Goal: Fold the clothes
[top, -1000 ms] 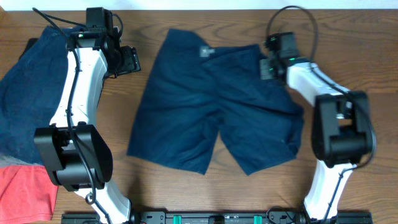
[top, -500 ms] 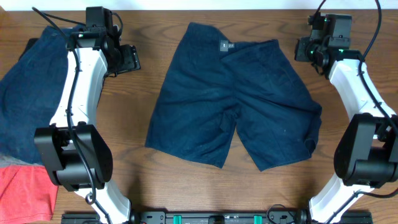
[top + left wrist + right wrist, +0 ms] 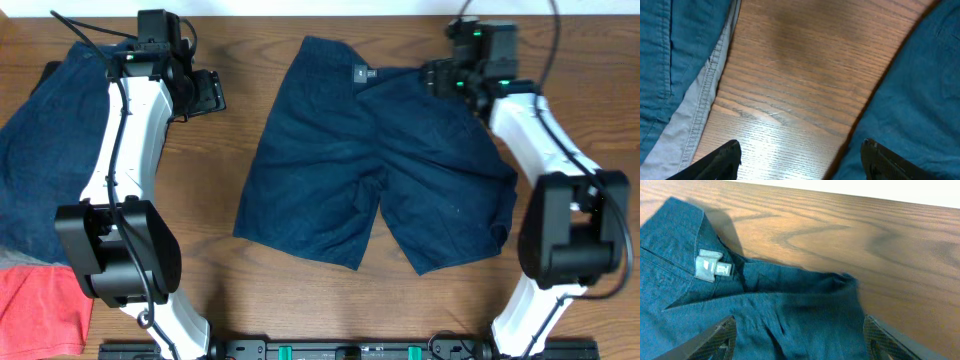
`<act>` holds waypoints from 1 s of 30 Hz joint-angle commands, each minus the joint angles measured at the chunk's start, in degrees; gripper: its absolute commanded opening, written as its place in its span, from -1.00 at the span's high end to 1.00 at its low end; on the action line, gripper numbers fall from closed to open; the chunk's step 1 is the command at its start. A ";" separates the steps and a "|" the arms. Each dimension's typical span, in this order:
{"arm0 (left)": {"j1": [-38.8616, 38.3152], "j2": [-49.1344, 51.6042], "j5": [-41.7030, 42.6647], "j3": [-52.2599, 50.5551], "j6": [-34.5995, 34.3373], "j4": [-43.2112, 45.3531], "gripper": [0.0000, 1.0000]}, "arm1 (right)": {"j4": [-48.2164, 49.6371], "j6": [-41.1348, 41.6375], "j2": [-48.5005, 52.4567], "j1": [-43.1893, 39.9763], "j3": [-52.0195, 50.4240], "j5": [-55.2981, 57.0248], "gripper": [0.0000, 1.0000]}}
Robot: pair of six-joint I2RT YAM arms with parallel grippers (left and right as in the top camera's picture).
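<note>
The dark navy shorts [image 3: 375, 160] lie spread flat in the middle of the table, waistband at the far side and both wide legs toward the front. A small label [image 3: 712, 266] shows inside the waistband. My right gripper [image 3: 432, 78] hovers open above the waistband's right end. In the right wrist view the navy cloth [image 3: 790, 315] fills the space between its spread fingers [image 3: 722, 336], with nothing held. My left gripper [image 3: 207, 95] stands open over bare wood just left of the shorts [image 3: 920, 90], its fingertips [image 3: 725, 159] wide apart and empty.
Faded denim-blue shorts [image 3: 40, 150] lie bunched at the far left, their pale hem [image 3: 700, 100] close to my left gripper. A coral-red garment [image 3: 35, 310] sits at the front left corner. The table's far edge [image 3: 840, 192] runs just behind the waistband.
My right gripper dragged the shorts rightward and let go. It swung out past their right side, then came back open over the waistband. The left arm stayed put.
</note>
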 commanded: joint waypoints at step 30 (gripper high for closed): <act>0.20 0.24 -0.48 0.15 0.31 -0.44 -0.56 | 1.01 9.66 21.86 -6.10 19.23 -13.44 0.98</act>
